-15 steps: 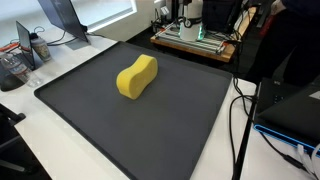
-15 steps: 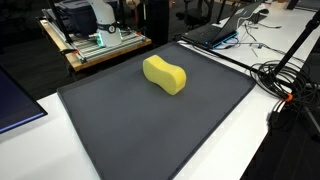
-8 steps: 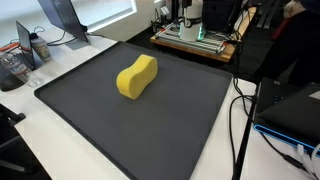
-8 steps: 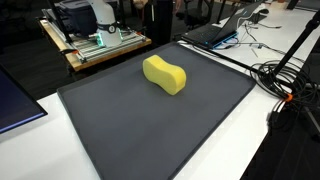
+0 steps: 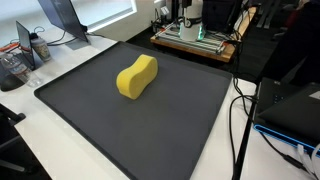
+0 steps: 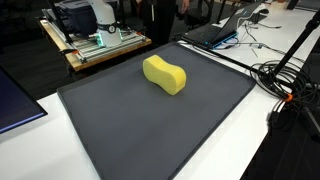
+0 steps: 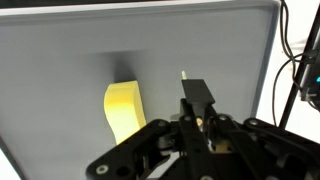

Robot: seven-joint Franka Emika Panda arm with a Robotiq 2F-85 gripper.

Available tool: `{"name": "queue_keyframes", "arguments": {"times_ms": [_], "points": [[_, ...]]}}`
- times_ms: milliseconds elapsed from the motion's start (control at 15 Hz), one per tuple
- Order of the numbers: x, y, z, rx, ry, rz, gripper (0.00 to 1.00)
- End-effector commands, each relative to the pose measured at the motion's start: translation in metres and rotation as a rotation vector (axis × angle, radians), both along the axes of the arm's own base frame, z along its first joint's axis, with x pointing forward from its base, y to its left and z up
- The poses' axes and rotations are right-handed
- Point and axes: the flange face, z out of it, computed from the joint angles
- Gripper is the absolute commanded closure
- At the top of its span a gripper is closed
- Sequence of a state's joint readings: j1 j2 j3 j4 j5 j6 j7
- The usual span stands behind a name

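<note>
The gripper (image 7: 192, 88) hangs shut on a thin pale stick over the mat (image 7: 60, 60), with the sponge (image 7: 122, 110) off to one side of its fingers. A clean approach, I judge, would spread the jaws first, centre them across the sponge's narrow waist and come straight down. The sponge is bright yellow, peanut-shaped and soft-looking, standing on its long narrow side near the mat's middle, clear of every edge.

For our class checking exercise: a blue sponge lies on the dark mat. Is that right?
No. The sponge is yellow, not blue, as both exterior views show; it does lie on the dark mat.
</note>
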State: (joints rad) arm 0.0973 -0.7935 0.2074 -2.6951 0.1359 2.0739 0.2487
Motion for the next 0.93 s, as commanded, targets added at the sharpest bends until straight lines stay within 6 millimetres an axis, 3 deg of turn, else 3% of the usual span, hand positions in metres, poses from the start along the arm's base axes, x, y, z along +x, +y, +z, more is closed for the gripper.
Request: {"name": "queue_keyframes", "arguments": {"times_ms": [0,400,867], "points": [[0.02,0.021,-0.001,-0.011,-0.01,0.036,0.97],[0.086,0.083,-0.031,-0.132,-0.02,0.198,0.97],[0.178,0.114,-0.079,-0.434,-0.028,0.303,0.97]]}}
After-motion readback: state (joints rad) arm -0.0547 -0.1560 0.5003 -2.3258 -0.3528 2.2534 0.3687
